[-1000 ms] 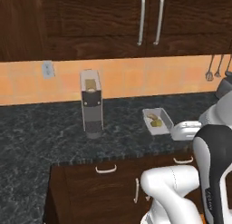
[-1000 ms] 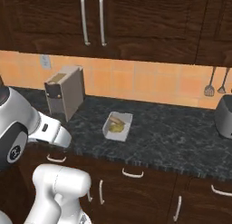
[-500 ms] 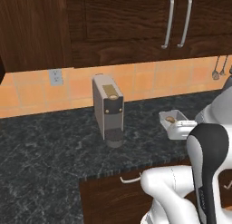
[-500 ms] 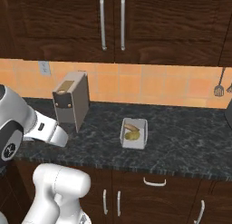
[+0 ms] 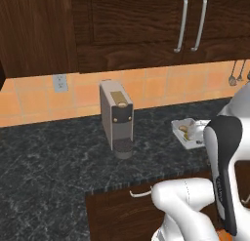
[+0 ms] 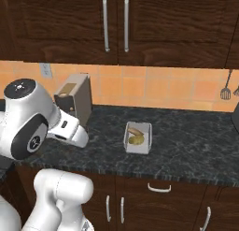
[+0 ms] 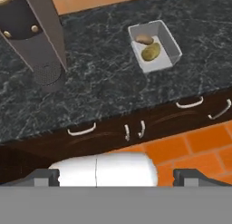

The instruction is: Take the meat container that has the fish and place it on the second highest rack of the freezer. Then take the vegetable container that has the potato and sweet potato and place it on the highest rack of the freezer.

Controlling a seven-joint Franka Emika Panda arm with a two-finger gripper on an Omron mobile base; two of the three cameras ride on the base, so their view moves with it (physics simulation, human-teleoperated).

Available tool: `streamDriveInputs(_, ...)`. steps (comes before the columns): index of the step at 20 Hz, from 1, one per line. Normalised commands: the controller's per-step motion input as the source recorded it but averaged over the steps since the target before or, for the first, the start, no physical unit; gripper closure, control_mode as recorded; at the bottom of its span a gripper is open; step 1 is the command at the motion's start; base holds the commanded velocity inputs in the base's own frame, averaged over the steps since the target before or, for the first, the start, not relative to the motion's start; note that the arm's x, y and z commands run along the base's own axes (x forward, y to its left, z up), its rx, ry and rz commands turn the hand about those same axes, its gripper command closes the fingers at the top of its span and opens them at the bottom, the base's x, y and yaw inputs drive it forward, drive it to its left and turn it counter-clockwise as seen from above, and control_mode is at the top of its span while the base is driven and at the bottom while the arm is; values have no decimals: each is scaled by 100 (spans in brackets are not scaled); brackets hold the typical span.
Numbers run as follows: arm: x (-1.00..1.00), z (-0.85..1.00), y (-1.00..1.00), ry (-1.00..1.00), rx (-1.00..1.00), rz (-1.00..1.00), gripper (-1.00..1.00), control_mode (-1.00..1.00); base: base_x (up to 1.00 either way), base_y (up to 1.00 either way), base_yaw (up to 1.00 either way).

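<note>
coffee machine [image 5: 117,119], white container [image 5: 188,131], dark counter [image 5: 53,162]

The desk [image 6: 186,146] was black stone flecked with grey. The vegetable container [image 6: 138,138] was pale grey-white, holding a tan sweet potato [image 7: 144,39] and a yellow-green potato [image 7: 151,51]. The coffee machine [image 5: 116,119] was grey with a dark front and brass-coloured trim. The cabinets [image 6: 163,24] were dark brown wood with silver handles. The backsplash [image 6: 154,87] was orange tile, as was the floor [image 7: 190,150].
</note>
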Motion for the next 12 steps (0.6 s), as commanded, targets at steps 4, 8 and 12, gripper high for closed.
streamDriveInputs(4, 81, -43, -93, 16, 5, -40, -100, -100, 0, 0, 0)
streamDriveInputs(8, 59, -92, -94, 7, 5, -41, -100, -100, 0, 0, 0)
streamDriveInputs(12, 72, -44, -91, -4, 34, -34, -100, -100, 0, 0, 0)
